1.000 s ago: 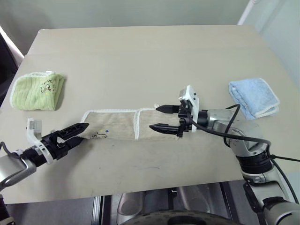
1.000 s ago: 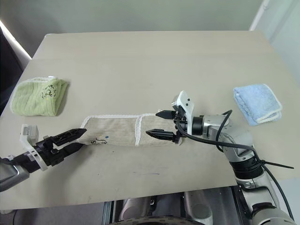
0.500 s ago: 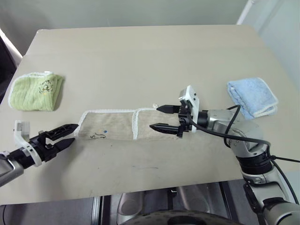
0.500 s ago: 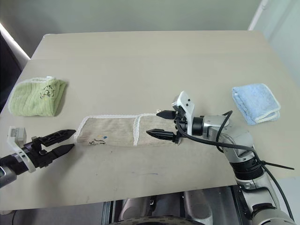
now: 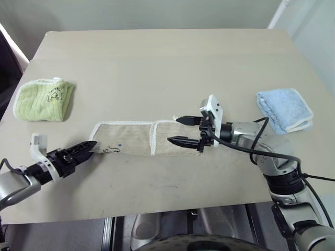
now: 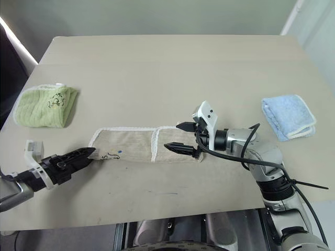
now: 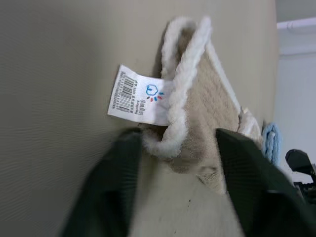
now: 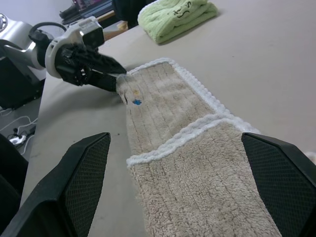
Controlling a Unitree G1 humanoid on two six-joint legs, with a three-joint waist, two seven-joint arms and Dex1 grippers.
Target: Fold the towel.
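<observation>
towel (image 5: 141, 139) lies as a long strip, right end lapped over; left gripper (image 5: 85, 149) narrowing on its left corner, right gripper (image 5: 183, 129) wide over the lap; crosswise folds remain

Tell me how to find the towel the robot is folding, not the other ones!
Look at the big tan table and find its near half. The towel lies there as a long beige strip with white corded edging, stretched between the left end effector and the right end effector. The green cloth and the blue cloth are small bundles out at the sides.
</observation>
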